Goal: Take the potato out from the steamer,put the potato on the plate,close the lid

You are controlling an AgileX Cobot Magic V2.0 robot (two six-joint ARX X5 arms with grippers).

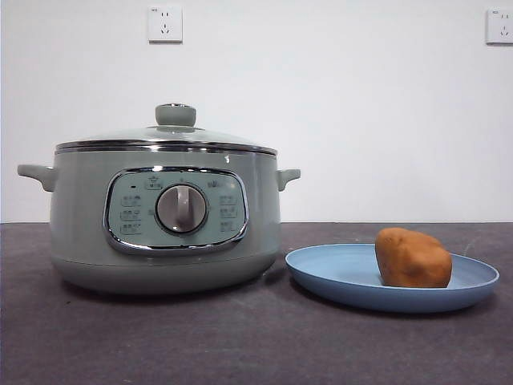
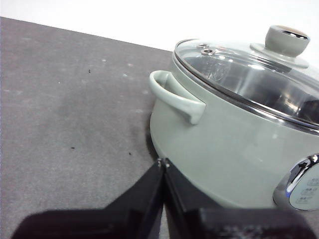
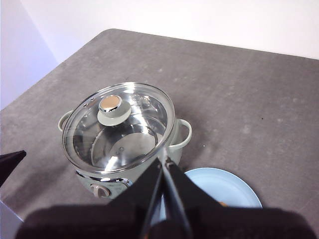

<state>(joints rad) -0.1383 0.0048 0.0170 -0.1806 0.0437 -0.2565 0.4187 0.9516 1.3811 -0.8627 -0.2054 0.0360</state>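
Note:
The pale-green steamer (image 1: 164, 220) stands at the left with its glass lid (image 1: 168, 135) seated on the rim. The orange-brown potato (image 1: 412, 258) lies on the light-blue plate (image 1: 329, 273) at the right. My left gripper (image 2: 163, 163) is shut and empty, low beside the steamer (image 2: 234, 159), near its side handle (image 2: 177, 96). My right gripper (image 3: 164, 159) is shut and empty, high above the steamer (image 3: 119, 144) and the plate (image 3: 224, 189). Through the lid (image 3: 119, 127) the steamer's inside looks empty. Neither gripper shows in the front view.
The dark grey table (image 1: 240, 345) runs to a white wall with two sockets (image 1: 164, 24). A black tip of the other arm (image 3: 10, 164) shows at the edge of the right wrist view.

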